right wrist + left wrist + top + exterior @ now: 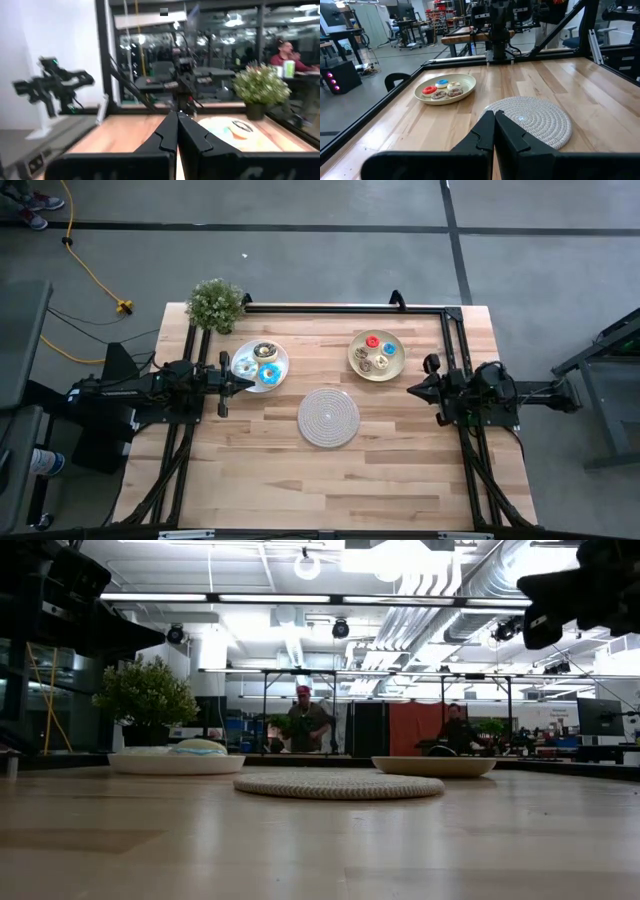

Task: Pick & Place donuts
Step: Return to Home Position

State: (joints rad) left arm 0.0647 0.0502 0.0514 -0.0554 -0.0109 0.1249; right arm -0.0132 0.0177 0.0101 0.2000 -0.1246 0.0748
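Note:
Three larger donuts, dark brown (265, 351), white-iced (246, 366) and blue-iced (268, 374), lie on a white plate (281, 360) at the table's far left. Several mini donuts, among them red (429, 90), blue (442, 83) and cream (454, 85), lie on a yellow-green plate (353, 360) at the far right. My left gripper (245, 383) hovers shut at the white plate's left rim. My right gripper (412, 389) hovers shut to the right of the yellow-green plate. Neither touches anything.
A round pale spiral mat (328, 417) lies at the table's middle, between the plates and nearer the front. A potted plant (216, 304) stands at the far left corner. A black frame (340, 307) runs along the far edge. People stand in the room beyond.

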